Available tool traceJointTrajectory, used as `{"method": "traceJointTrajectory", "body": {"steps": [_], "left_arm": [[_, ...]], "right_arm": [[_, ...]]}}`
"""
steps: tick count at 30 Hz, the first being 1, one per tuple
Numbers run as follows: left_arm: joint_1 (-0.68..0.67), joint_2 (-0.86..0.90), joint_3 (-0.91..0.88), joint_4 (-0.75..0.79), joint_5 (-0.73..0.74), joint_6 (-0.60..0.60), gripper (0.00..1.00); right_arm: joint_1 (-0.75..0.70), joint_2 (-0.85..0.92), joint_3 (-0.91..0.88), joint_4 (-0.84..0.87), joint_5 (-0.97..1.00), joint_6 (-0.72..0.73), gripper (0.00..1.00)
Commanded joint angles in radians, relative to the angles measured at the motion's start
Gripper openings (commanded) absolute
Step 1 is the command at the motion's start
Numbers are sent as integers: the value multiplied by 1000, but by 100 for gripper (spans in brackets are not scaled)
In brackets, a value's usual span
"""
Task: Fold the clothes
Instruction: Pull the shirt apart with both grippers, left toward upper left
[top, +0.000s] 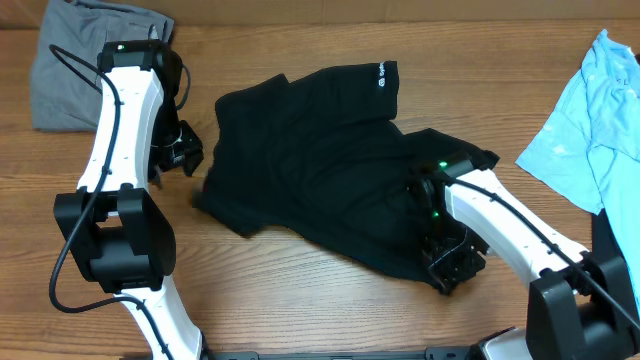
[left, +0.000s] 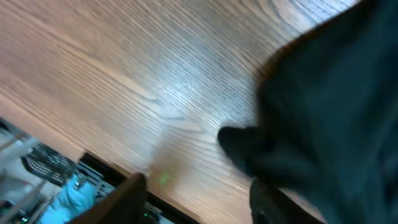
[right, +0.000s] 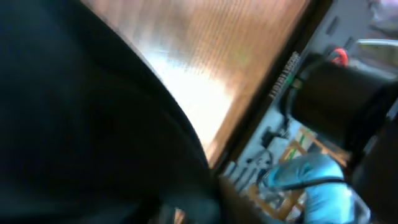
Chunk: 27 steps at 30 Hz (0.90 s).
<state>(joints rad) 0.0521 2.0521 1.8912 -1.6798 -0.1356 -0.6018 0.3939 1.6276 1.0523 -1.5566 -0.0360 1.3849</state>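
The black T-shirt (top: 320, 170) lies crumpled in the middle of the table, its white sleeve logo (top: 383, 75) at the far side. My left gripper (top: 185, 150) is just left of the shirt's left edge. In the left wrist view it (left: 199, 202) is open, with bare wood between the fingers and black cloth (left: 323, 112) to the right. My right gripper (top: 450, 262) is at the shirt's near right hem. In the right wrist view black cloth (right: 81, 124) fills the left and covers the jaws, which are slightly open.
A grey garment (top: 70, 60) lies at the far left corner, behind the left arm. A light-blue shirt (top: 595, 110) lies at the right edge. The wooden table (top: 300, 300) shows bare in front of the black shirt, up to its near edge.
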Motion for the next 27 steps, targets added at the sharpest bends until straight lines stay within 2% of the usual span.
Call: {"method": "traceJointTrajectory", "body": {"steps": [1,3,5,9,13,15,18,24,27], "left_arm": [[0,-26,-4,19,-31,42,72],[0,-26,-3,34,-28,42,76],[0,-26,-4,66,-29,49,79],[-2,-26,-4,193,27,105,79],[-22,-25,-3,428,247,266,80],[-43,-24,-4,547,311,309,80],[-86,-19,-4,709,287,335,77],[-168,21,-4,922,255,427,75],[-200,72,-4,1001,255,426,77]], "right_arm": [[-57,-22,-4,24,48,21,43],[-97,-22,-4,36,71,-16,63],[-146,-22,-4,53,92,-62,100],[-250,-22,-4,151,93,-203,100],[-348,-22,-4,324,18,-424,100],[-380,-22,-4,410,-50,-528,100],[-408,-22,-4,523,-153,-646,100],[-410,-22,-4,610,-194,-679,100],[-410,-22,-4,609,-193,-681,100]]}}
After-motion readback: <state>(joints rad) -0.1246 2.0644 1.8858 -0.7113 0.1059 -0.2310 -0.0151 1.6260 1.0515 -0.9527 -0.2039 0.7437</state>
